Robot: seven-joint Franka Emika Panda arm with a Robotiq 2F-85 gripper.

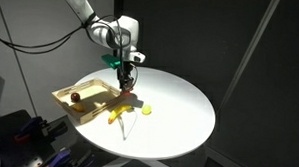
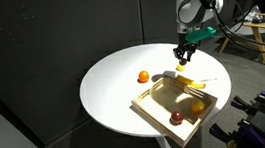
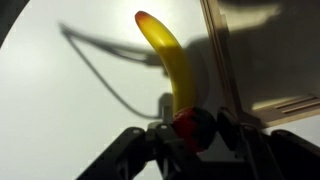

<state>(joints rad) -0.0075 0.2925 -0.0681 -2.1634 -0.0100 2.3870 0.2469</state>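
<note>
A big round white table (image 1: 179, 105) is seen in both exterior views. A flat wooden tray (image 2: 153, 110) is set near the table's edge.

The gripper (image 2: 184, 57) is hung over the table, just beside the tray's far corner, not over the tray. The fingers (image 3: 135, 155) are about half open, & a small dark red round thing is pinched betw. them. A yellow banana is lying flat on the table top. Its shadow is seen right against it in the wrist view, so it's not lifted.

Two small fruits, a red one (image 2: 177, 117) & an orange-yellow one (image 2: 197, 107), are seen inside the tray. A small round orange fruit (image 2: 144, 77) is seen out on the table, apart from the tray.

Done so far: the dark red thing is grabbed & held up. Not done: the dark red thing isn't put down anywhere, & it isn't in the tray.
</note>
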